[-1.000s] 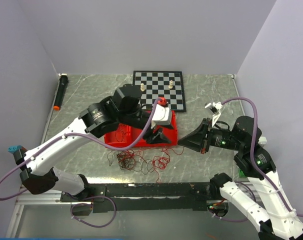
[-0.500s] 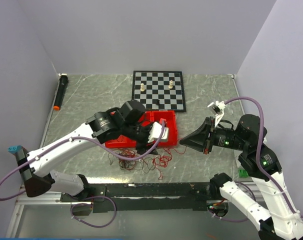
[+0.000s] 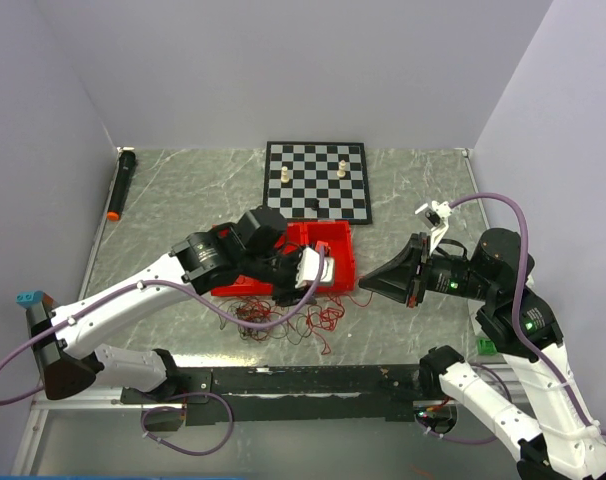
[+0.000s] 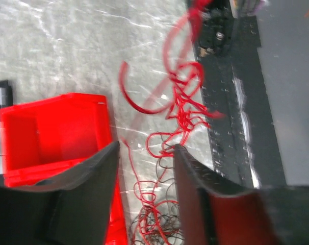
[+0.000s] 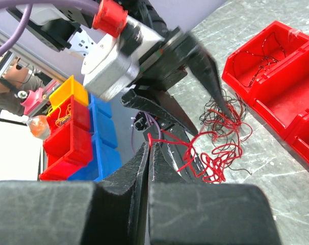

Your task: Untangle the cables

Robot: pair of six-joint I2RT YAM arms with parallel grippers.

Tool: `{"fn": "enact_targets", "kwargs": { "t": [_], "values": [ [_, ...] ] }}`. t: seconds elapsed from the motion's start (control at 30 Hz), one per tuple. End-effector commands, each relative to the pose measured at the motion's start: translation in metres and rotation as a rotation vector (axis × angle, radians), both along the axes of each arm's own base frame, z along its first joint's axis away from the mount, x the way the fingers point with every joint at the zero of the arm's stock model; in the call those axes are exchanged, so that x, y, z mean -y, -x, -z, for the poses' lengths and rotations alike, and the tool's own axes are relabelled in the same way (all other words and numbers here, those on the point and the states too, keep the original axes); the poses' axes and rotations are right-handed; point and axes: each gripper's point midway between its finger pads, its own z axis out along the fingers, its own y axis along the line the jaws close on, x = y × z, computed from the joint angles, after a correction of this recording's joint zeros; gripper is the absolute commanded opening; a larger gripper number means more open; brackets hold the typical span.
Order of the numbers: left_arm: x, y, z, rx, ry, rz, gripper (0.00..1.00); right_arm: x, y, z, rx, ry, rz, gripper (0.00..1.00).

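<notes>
1. Edges first: the cables (image 3: 288, 318) sprawl at 6 o'clock of the red bin (image 3: 335, 244). They lie close to the counter's (image 3: 173, 200) near edge, where a black rail (image 3: 303, 380) runs across.
2. Left end effector (image 4: 145, 148) hangs right over that tangle with its jaws apart. Red and dark strands run through the gap, and neither finger is seen pinching them.
3. Right end effector (image 3: 364, 286) reaches in from 3 o'clock of the bundle with its fingers pressed together. In the wrist view a red strand looks nipped at the very tip and runs off toward the pile.
4. Room to move: bare marbled counter opens at 9 o'clock of the bin, and more lies at 2 o'clock beyond the right arm.
5. At 12 o'clock of the bin sits a chessboard (image 3: 316, 188), just beside the bin's far wall, with a few pieces standing on it.
6. Far out at 10 o'clock, a black stick with an orange tip (image 3: 121, 185) lies along the left wall (image 3: 43, 160).
7. The right wrist view shows a few dark strands lying in one compartment of the bin.
8. Pale lilac walls close the counter in on the left, far and right sides.
</notes>
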Motion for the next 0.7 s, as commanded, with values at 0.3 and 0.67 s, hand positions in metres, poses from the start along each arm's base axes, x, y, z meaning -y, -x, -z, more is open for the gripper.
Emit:
{"fn": "enact_targets", "kwargs": {
  "t": [0.3,0.67],
  "values": [
    [0.006,-0.022,-0.003,0.032,0.07,-0.128,0.65,-0.004,0.004,-0.015,0.051,-0.06,-0.039,0.0],
    [0.004,-0.021,-0.017,0.016,0.112,-0.097,0.01,0.0,-0.004,-0.004,0.053,-0.024,0.014,0.0]
  ]
}}
